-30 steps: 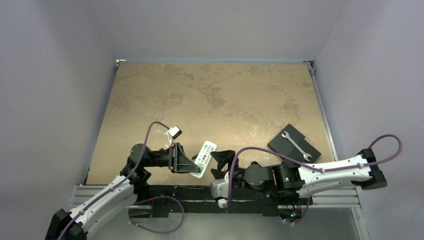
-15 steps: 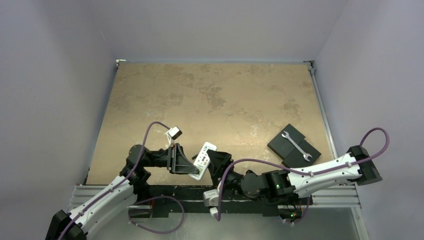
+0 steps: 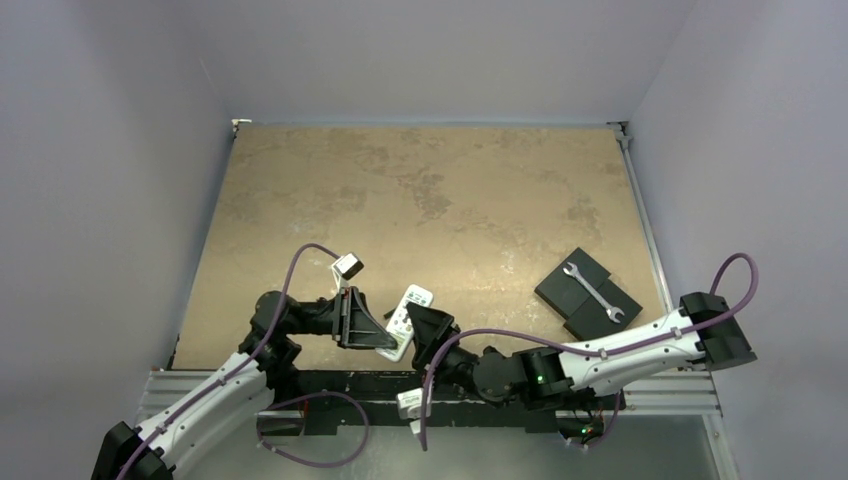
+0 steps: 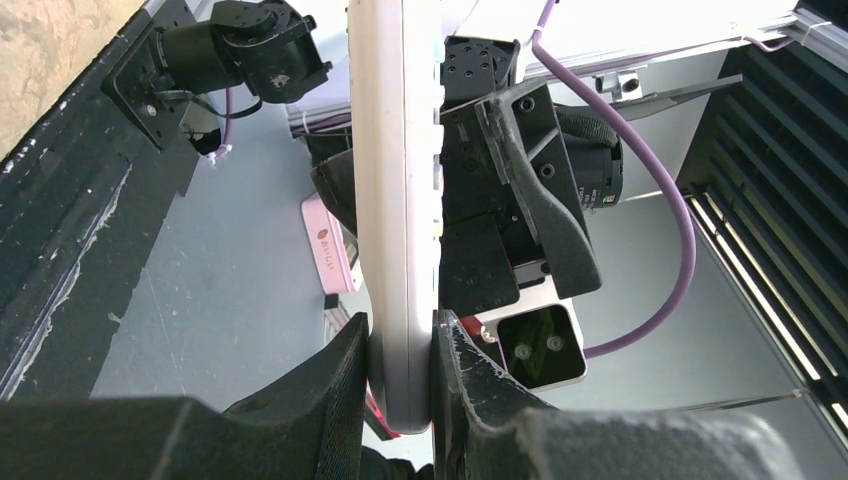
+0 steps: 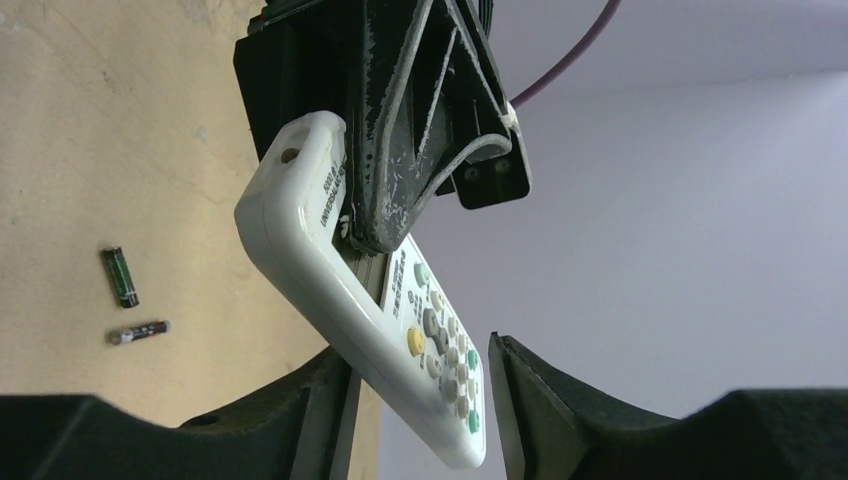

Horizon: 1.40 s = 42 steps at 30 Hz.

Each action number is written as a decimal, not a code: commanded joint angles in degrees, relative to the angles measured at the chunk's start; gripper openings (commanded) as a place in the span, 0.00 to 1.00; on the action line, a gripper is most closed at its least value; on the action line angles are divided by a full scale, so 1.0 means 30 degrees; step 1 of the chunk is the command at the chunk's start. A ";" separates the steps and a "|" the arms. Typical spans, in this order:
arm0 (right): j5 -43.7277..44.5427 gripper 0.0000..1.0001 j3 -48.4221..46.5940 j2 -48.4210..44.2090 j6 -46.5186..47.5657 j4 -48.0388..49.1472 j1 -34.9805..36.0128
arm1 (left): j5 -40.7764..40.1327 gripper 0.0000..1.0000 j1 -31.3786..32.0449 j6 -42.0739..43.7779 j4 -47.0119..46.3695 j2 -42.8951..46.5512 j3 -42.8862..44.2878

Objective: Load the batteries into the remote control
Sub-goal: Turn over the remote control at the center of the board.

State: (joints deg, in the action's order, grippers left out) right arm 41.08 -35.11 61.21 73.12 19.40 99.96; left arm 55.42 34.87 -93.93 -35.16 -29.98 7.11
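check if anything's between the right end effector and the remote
Nothing visible. The remote, clamped by the left end effector, has its free end between the open fingers of the right end effector.

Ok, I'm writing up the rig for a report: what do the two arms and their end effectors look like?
The left arm and right arm have white shells over black joints, and each carries a looping purple cable. The left end effector and right end effector are black with two tapering fingers. The left one's frame is triangular and scuffed.
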 commanded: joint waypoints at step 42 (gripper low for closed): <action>0.2053 0.00 -0.1332 -0.0440 -0.6991 -0.3710 0.0107 | -0.4115 0.72 -0.0111 1.3129 1.7731 0.0721 0.8894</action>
State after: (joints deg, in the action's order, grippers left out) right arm 45.89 -35.29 61.23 63.72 15.25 100.18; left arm 46.94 34.57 -59.64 13.87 -28.84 30.76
